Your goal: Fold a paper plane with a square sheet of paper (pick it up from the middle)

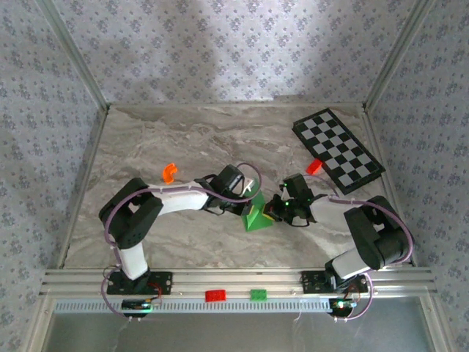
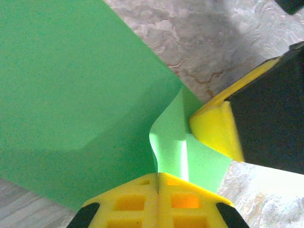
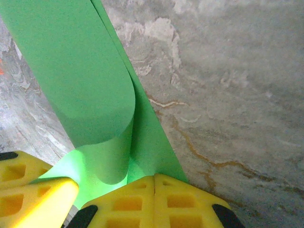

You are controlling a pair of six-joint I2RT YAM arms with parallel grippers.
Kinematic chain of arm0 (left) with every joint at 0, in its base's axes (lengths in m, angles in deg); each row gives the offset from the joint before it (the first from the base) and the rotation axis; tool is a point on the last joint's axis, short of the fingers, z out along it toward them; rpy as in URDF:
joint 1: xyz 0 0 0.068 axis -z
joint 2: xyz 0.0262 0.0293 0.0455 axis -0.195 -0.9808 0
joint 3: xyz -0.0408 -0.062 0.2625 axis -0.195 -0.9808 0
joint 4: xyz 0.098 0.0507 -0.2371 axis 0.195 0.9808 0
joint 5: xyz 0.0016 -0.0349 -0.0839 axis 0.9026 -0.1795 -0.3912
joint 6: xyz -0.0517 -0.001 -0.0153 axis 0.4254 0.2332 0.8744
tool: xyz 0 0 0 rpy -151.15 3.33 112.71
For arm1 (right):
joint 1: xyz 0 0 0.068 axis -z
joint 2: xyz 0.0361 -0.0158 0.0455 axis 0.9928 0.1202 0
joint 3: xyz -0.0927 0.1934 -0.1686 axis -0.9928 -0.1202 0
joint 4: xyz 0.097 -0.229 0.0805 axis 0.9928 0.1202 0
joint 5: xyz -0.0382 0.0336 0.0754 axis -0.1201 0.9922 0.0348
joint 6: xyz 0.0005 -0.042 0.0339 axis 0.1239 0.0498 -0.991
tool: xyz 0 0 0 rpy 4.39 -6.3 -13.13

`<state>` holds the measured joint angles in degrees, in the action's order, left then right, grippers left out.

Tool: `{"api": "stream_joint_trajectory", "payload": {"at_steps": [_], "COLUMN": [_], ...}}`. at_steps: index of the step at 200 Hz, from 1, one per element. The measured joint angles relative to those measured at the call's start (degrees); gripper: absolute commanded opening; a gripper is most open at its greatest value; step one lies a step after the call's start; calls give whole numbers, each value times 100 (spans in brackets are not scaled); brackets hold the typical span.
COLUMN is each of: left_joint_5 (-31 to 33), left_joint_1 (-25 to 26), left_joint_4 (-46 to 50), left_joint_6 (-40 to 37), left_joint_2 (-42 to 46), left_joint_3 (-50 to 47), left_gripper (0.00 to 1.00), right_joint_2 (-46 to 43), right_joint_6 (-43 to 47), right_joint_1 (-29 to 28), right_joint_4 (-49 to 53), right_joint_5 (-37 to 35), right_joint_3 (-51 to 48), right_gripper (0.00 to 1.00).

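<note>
left gripper [image 2: 157, 176]: jaws pinched shut on paper [image 2: 71, 95] edge
right gripper [image 3: 154, 179]: likewise clamped on it
paper: light, floppy, creases easily; likely best pinched near fold

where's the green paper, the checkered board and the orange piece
paper [image 1: 258, 218], top view, middle of its lower face
board [image 1: 338, 150], top view, centre of the squares
orange piece [image 1: 169, 173], top view, its middle

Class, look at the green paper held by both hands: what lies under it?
Marbled table shows around the green paper; the patch straight beneath it is hidden. The left hand and right hand pinch it.
</note>
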<state>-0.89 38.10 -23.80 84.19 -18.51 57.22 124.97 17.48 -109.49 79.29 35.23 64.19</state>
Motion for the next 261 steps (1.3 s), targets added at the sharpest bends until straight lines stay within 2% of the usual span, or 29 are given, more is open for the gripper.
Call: {"api": "stream_joint_trajectory", "payload": {"at_steps": [73, 261], "left_joint_5": [219, 219], "left_joint_1": [-61, -98], "left_joint_4": [35, -173], "left_joint_6": [-105, -122], "left_joint_2": [0, -46], "left_joint_3": [-186, -247], "left_gripper": [2, 2], "right_joint_2": [2, 2], "right_joint_6": [42, 42], "right_joint_1": [-2, -17], "right_joint_4": [168, 254], "right_joint_5": [-2, -7], "right_joint_3": [70, 107], "right_gripper": [0, 0]}}
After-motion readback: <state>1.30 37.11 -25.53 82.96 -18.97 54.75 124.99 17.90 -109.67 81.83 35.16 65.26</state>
